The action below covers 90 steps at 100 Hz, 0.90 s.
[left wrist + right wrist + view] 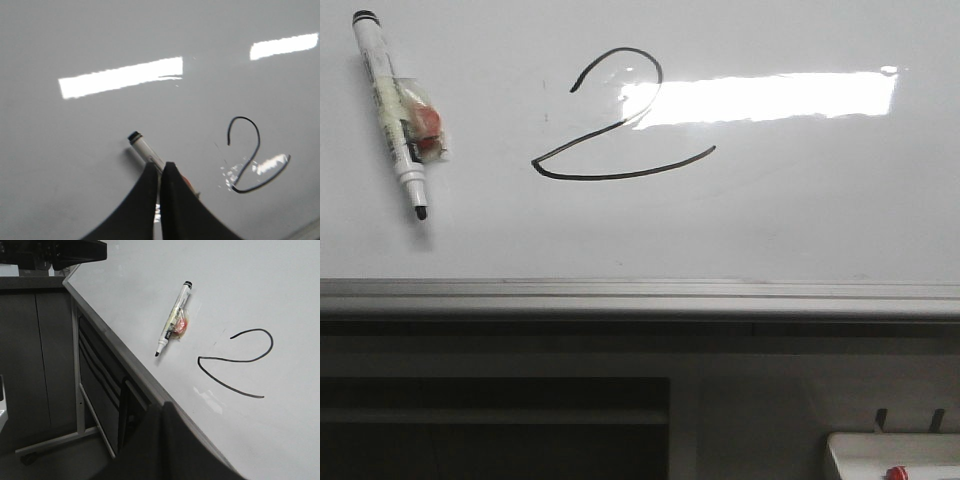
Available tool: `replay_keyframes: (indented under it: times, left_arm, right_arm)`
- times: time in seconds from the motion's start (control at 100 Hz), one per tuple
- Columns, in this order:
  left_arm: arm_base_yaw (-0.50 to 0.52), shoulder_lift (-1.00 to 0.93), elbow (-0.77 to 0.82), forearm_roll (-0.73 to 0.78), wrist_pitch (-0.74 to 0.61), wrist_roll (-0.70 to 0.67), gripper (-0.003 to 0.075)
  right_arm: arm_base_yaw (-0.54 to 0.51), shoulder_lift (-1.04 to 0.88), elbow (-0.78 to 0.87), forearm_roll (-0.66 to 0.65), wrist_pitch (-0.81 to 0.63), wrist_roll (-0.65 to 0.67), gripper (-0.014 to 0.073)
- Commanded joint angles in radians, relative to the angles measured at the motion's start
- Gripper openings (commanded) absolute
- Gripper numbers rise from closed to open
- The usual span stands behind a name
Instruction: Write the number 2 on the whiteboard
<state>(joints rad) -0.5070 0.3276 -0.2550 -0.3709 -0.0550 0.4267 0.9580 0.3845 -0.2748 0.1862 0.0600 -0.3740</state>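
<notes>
The whiteboard (pixel 800 220) is glossy white with a bright light reflection. The number 2 (pixel 610 125) is drawn on it in thin black line, looped top and long curved base; it also shows in the left wrist view (pixel 248 165) and the right wrist view (pixel 230 360). A white marker (pixel 392 110) lies uncapped on the board left of the digit, with a red bit taped to its barrel. My left gripper (pixel 160 167) is shut and empty, held off to the left of the marker (pixel 145 149). My right gripper (pixel 162 407) is shut and empty over the board's edge. Neither shows in the front view.
A silver-grey rail (pixel 640 295) runs along the board's near edge. A small white tray (pixel 895 455) with a red item sits below at the right. Dark cabinet panels and a frame (pixel 45 355) stand beside the board.
</notes>
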Motion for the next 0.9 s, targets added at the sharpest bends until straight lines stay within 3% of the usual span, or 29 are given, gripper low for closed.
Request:
replay_keyframes:
  times: [0.0, 0.09, 0.38, 0.52, 0.62, 0.89]
  left_arm:
    - [0.064, -0.032, 0.005, 0.21, -0.093, -0.229, -0.002]
    - [0.166, -0.103, 0.055, 0.321, -0.093, -0.243, -0.002]
    - [0.431, -0.313, 0.212, 0.347, -0.085, -0.243, -0.002]
    - [0.468, -0.359, 0.268, 0.345, -0.049, -0.249, -0.002]
    - [0.487, -0.359, 0.266, 0.347, 0.081, -0.254, -0.002]
    - [0.531, -0.359, 0.266, 0.355, 0.259, -0.254, -0.002]
  right_arm:
    - [-0.005, 0.003, -0.029, 0.0, -0.083, 0.005, -0.0071]
    - [-0.005, 0.003, -0.029, 0.0, -0.083, 0.005, -0.0071]
    - [-0.005, 0.003, -0.029, 0.0, -0.083, 0.005, -0.0071]
    - [-0.005, 0.003, -0.027, 0.0, -0.083, 0.005, -0.0071]
    - [-0.005, 0.003, -0.029, 0.0, -0.083, 0.005, -0.0071]
    - [-0.005, 0.003, -0.029, 0.0, -0.083, 0.005, -0.0071]
